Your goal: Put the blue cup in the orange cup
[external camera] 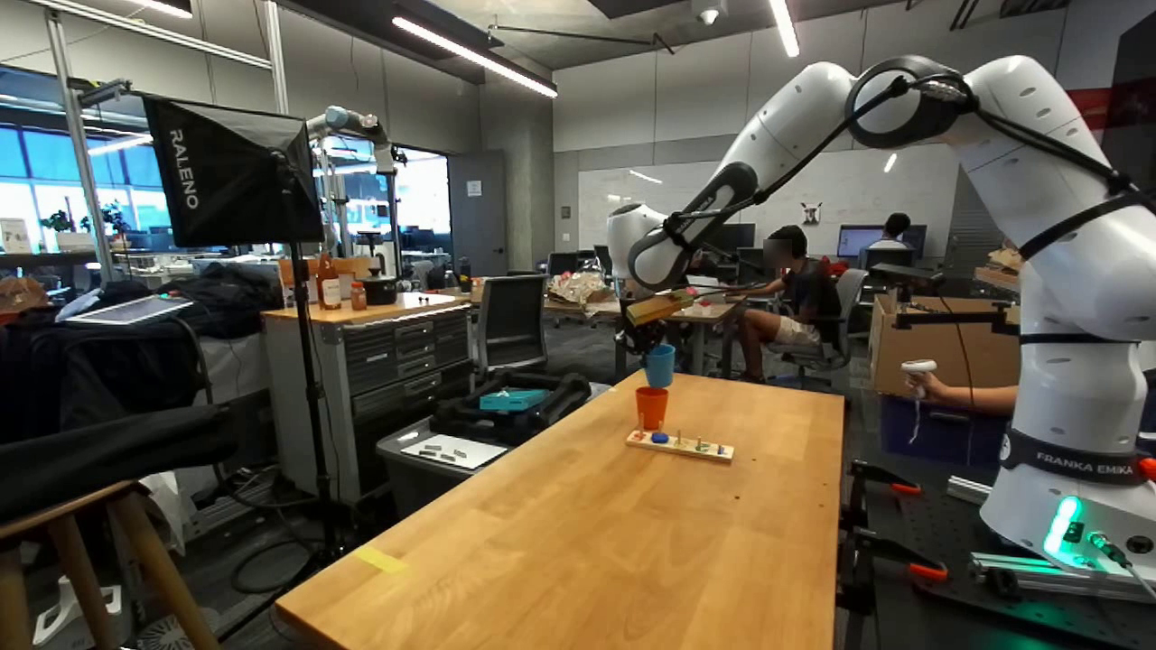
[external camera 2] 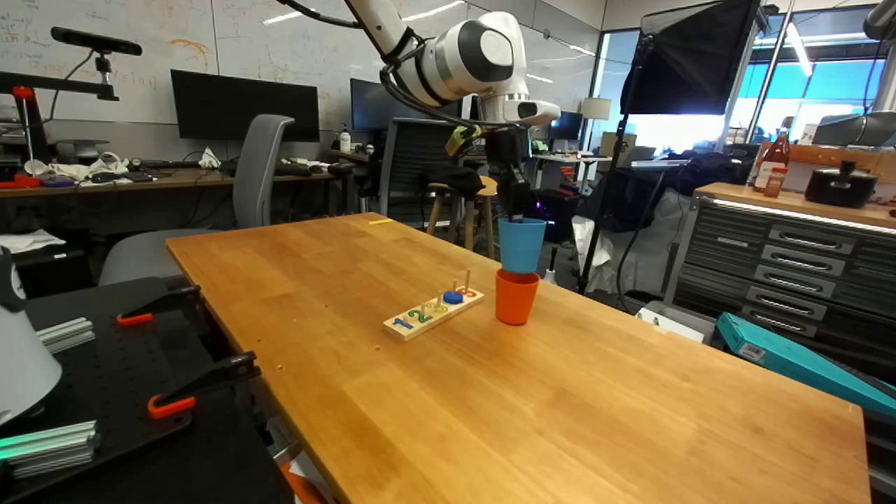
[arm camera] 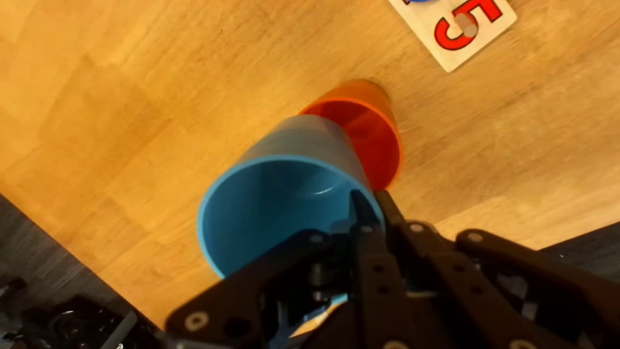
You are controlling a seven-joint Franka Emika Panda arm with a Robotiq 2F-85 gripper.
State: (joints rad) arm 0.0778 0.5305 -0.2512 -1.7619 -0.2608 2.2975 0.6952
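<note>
The blue cup (external camera: 660,366) hangs upright in my gripper (external camera: 643,341) above the orange cup (external camera: 651,409). In an exterior view, the blue cup (external camera 2: 521,245) has its base at the height of the rim of the orange cup (external camera 2: 516,299); whether they touch I cannot tell. My gripper (external camera 2: 516,206) comes from above. In the wrist view my gripper (arm camera: 370,206) is shut on the wall of the blue cup (arm camera: 305,140), one finger inside it, one outside. The blue cup hides part of the orange cup (arm camera: 370,135), whose opening shows to the right. The orange cup stands upright on the table.
A wooden peg board (external camera 2: 434,313) with numbers and a blue ring (external camera 2: 453,297) lies close beside the orange cup on the table (external camera 2: 595,392). Its red 5 end (arm camera: 470,34) shows in the wrist view. Clamps (external camera 2: 203,385) sit at the table edge by the robot's base.
</note>
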